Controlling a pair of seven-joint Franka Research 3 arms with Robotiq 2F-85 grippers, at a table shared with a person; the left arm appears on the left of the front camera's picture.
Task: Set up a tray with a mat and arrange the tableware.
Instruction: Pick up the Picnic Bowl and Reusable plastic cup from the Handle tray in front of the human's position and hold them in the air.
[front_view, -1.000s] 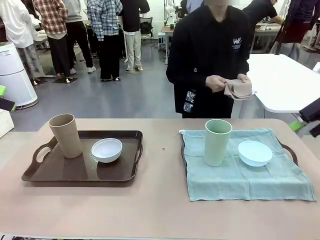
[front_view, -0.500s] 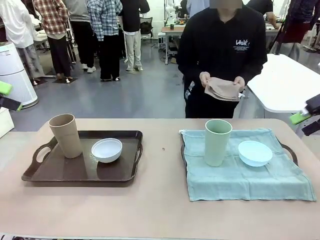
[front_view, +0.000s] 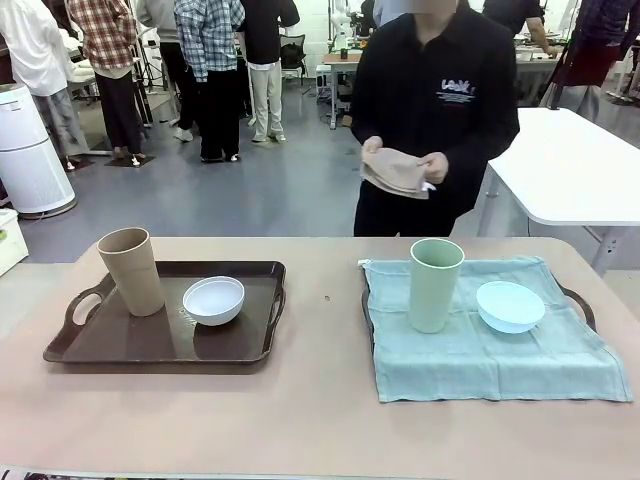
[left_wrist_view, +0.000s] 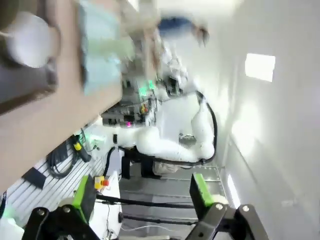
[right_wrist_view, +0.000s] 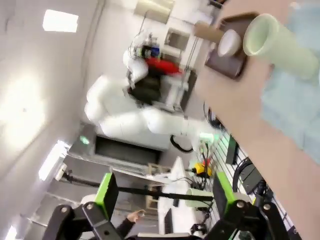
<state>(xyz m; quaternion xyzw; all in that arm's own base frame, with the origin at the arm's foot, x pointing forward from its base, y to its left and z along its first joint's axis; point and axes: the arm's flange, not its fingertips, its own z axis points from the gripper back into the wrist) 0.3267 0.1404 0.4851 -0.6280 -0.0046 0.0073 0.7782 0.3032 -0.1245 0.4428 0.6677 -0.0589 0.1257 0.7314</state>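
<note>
Judge the tall tan handleless cup (front_view: 131, 270) light, rigid, smooth: grasp mid-wall. Fingers (left_wrist_view: 200, 192) of left gripper (left_wrist_view: 142, 200), right gripper (right_wrist_view: 164, 197): apart, empty.

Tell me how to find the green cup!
On the long table, find the pale teal cloth on the right in the front view. The pale green cup stands upright on it, left of a light blue bowl. The tan cup, the only other tall one, stands on the bare brown tray.
</note>
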